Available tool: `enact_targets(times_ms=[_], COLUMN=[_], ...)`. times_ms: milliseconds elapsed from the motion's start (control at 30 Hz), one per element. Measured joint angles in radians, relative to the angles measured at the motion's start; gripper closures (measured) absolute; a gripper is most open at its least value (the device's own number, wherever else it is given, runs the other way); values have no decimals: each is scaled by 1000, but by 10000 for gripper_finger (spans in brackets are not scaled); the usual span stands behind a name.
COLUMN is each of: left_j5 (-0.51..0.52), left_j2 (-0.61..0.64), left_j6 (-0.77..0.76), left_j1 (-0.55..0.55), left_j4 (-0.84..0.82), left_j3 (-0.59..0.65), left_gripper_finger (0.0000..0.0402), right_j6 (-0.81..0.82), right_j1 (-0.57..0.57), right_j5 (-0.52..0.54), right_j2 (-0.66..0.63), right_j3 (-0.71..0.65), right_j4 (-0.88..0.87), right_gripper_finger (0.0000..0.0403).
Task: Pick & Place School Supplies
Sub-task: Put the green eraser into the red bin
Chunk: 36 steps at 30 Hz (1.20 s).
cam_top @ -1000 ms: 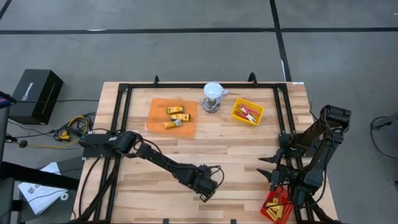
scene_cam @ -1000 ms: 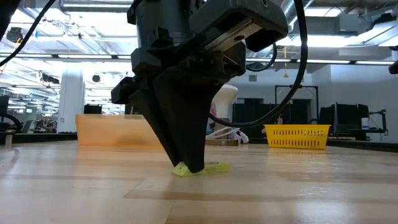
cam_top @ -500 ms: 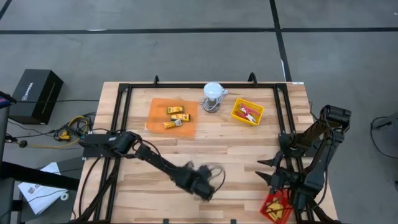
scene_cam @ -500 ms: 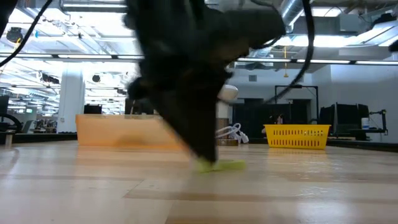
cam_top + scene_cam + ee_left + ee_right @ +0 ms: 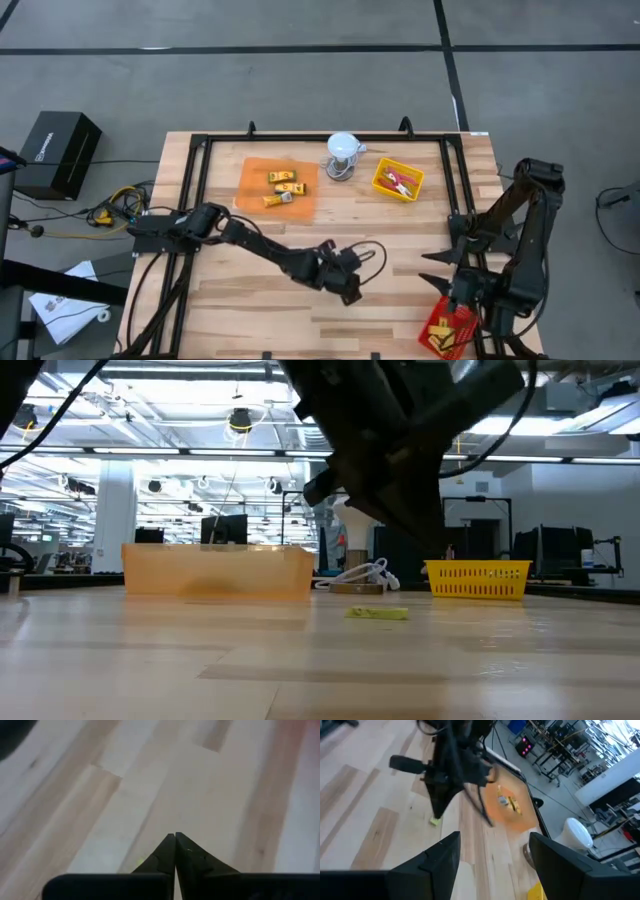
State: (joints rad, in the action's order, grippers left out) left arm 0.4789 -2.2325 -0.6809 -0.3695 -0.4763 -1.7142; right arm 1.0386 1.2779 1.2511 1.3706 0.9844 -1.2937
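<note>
Low view: left pincer (image 5: 425, 550) shut empty above yellow block (image 5: 377, 613) (orange tray (image 5: 217, 570) behind).

No lettering could be read anywhere. The black box (image 5: 58, 152) on the floor beside the table carried a pale line of print along one edge, perhaps a brand name, too small to make out. The yellow packets (image 5: 284, 186) on the orange tray (image 5: 254, 180) bore dark labels, their wording illegible. No numbers or signs were legible in the room beyond.
</note>
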Motion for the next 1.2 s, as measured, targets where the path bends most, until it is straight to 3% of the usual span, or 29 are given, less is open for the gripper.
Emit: enact_targets(times_ms=[167, 433, 633, 733, 1200], left_j5=[-24, -61, -60, -53, -257], left_j2=[3, 5, 6, 10, 120], left_j6=[118, 120, 126, 128, 274], left_j1=[28, 96, 125, 121, 152], left_j4=[-18, -126, -130, -131, -137], left_j3=[1, 69, 119, 121, 125], left_gripper_finger=[396, 353, 396, 395, 390], right_j6=[0, -2, -2, -2, 1], right_j1=[-6, -54, -82, -88, -145], right_j5=[7, -20, -20, -20, -1], right_j2=[-42, -41, -41, -41, -41], right_j3=[0, 0, 0, 0, 0], right_j4=[-2, -8, -15, -25, -13], right_gripper_finger=[175, 175, 175, 175, 175])
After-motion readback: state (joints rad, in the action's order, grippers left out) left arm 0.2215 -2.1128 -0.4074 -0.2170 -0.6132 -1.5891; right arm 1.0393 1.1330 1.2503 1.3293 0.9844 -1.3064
